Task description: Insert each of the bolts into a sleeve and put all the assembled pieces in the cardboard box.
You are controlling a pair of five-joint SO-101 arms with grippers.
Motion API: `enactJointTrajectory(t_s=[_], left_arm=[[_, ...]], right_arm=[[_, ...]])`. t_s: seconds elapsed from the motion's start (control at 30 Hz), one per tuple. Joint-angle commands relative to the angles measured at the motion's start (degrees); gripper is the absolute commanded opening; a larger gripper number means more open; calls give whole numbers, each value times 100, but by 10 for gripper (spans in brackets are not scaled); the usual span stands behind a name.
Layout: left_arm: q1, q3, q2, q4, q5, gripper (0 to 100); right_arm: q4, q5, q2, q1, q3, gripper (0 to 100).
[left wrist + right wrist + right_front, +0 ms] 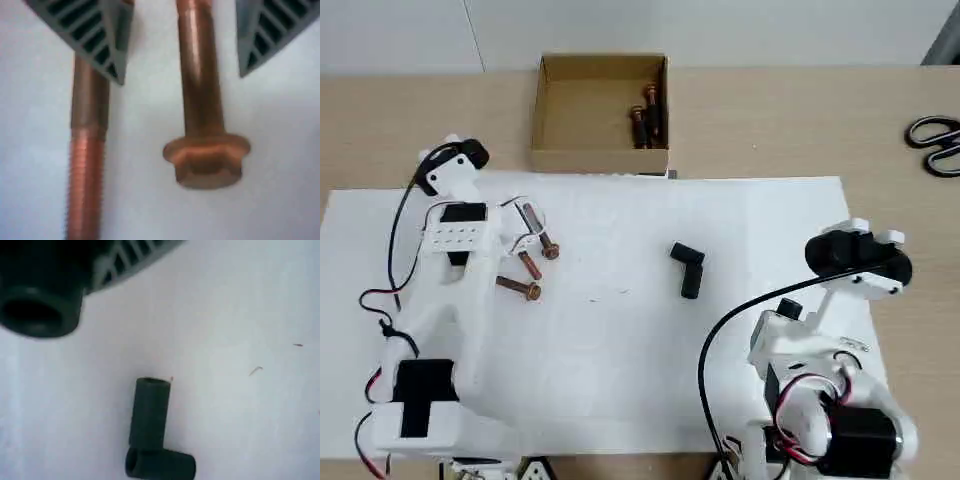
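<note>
Three copper bolts lie on the white sheet at the left. My left gripper (532, 228) (181, 77) is open, with its fingers on either side of one bolt (202, 115) (544, 243). A second bolt (87, 150) (528, 265) lies just outside one finger, and a third bolt (518, 288) lies nearer the front. Two black sleeves (688, 268) touch at mid-sheet, one sleeve (149, 412) end-on to the other sleeve (160, 465). My right gripper (850, 255) (75, 275) hangs at the right, shut on a third black sleeve (37, 310). The cardboard box (552, 110) holds assembled pieces (648, 115).
The white sheet (620, 400) covers the table's middle and front, and the box stands just behind its far edge. Scissors (935, 140) lie at the far right. Cables trail from both arm bases near the front edge.
</note>
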Motion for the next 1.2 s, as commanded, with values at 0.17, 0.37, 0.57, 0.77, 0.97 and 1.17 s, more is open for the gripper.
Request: enactJointTrajectory(t_s=[0.17,0.37,0.57,0.77,0.97,1.17], left_arm=[[-35,-268,-9,-158,0,144],[-149,-435,466,-229,-9,99],[-237,-822,844,-202,-18,36],[-211,-813,870,-246,-18,36],[-237,-866,1380,-246,-18,30],[-202,-1587,1442,413,-18,5]], right_arm=[[-119,-53,4,40,-26,3],[-119,-53,4,40,-26,3],[-119,-53,4,40,-26,3],[-119,-53,4,40,-26,3],[-119,-53,31,40,-26,3],[-127,-44,4,-4,-44,3]])
